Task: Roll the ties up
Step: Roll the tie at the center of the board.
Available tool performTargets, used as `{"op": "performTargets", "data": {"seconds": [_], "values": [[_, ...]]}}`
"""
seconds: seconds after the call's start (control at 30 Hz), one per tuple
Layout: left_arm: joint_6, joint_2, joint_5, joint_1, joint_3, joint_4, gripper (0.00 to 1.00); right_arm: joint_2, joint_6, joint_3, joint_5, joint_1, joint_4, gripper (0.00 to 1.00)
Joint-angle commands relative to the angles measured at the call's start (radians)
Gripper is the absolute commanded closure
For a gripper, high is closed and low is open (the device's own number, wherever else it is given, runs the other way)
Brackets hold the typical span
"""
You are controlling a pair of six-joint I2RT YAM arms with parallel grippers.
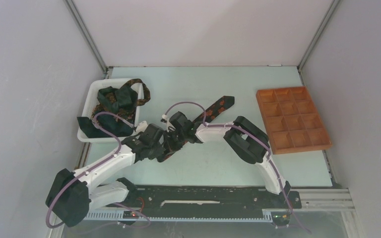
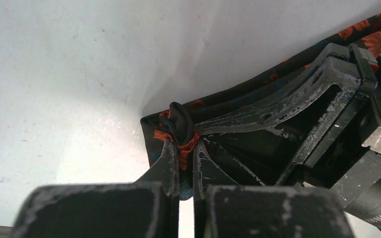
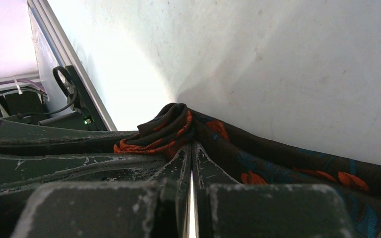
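A dark tie with orange-red flowers (image 1: 217,107) lies slantwise on the pale table, its wide pointed end toward the back right. Both grippers meet at its near end. My left gripper (image 1: 167,151) is shut on the bunched narrow end of the tie (image 2: 179,130). My right gripper (image 1: 177,136) is shut on the same bunched end (image 3: 171,124), coming from the other side. The right gripper's fingers (image 2: 297,101) show in the left wrist view. Several more ties (image 1: 115,101) lie heaped in the white bin (image 1: 90,93), one looping over its rim.
The orange-brown compartment tray (image 1: 292,119) sits at the right of the table. The white bin stands at the back left by the wall. A black rail (image 1: 203,201) runs along the near edge. Enclosure walls stand on three sides.
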Motion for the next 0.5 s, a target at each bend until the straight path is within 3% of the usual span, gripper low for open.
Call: {"op": "performTargets", "data": {"seconds": [0.0,0.47], "values": [[0.014,0.058,-0.005,0.004,0.029,0.094,1.0,-0.024,0.013,-0.002,-0.037,0.001,0.013,0.99],[0.026,0.149,-0.028,0.005,0.06,0.095,1.0,-0.107,-0.017,-0.04,0.006,-0.048,-0.117,0.97]]}}
